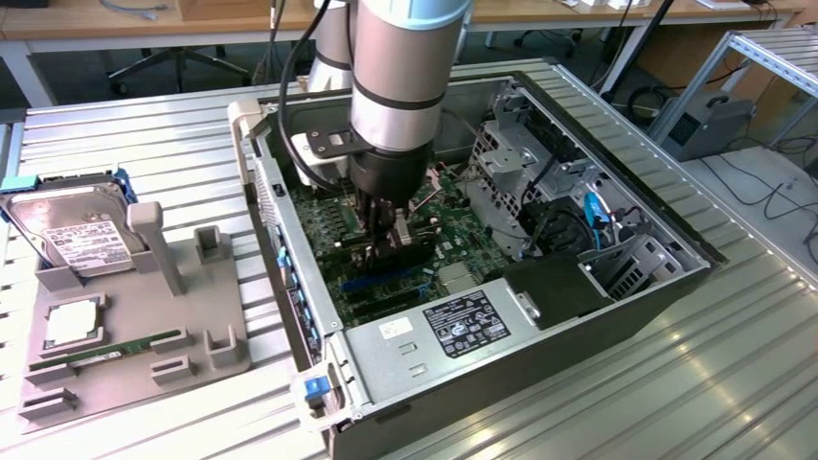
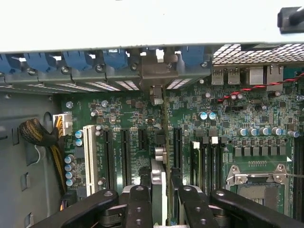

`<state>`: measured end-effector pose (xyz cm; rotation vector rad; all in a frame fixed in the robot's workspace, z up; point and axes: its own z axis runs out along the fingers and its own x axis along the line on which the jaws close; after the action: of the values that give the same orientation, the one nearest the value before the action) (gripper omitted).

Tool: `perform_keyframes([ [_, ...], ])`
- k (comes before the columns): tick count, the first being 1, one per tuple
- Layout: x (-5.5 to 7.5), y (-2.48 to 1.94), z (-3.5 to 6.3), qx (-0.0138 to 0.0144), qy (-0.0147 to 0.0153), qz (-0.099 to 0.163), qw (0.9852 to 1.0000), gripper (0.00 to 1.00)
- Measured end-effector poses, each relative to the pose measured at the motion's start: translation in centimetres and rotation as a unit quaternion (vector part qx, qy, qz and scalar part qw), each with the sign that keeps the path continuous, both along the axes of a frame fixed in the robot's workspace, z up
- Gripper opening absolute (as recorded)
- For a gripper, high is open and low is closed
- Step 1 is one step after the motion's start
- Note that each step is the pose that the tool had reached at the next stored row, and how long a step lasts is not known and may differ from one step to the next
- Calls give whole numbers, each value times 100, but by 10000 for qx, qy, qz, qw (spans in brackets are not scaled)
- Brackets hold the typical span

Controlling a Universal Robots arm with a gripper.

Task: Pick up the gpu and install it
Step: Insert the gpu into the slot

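Observation:
My gripper [image 1: 391, 247] is deep inside the open computer case [image 1: 256, 144], low over the green motherboard [image 1: 442, 216]. It is shut on the gpu [image 1: 398, 257], a thin dark card held upright. In the wrist view the gpu [image 2: 163, 142] shows edge-on, running from between my black fingers [image 2: 137, 206] across the motherboard [image 2: 228, 123] to the rear slot openings. Its metal end bracket [image 2: 156, 71] sits against the case's back wall. The card stands in line with the black expansion slots [image 2: 124, 152]; whether it is seated in one I cannot tell.
The case's metal drive cage [image 1: 511, 163] and the labelled power supply [image 1: 466, 326] flank the arm. On the grey holder [image 1: 141, 316] at the exterior view's left stand a hard drive [image 1: 77, 235] and a green RAM stick [image 1: 109, 350]. A cable bundle [image 2: 40, 135] lies beside the slots.

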<state>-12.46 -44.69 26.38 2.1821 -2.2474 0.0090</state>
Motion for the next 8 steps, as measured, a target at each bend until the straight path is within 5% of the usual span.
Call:
perform_keyframes([
  [8,-11,-1,-38,1,1,0,10000,27],
])
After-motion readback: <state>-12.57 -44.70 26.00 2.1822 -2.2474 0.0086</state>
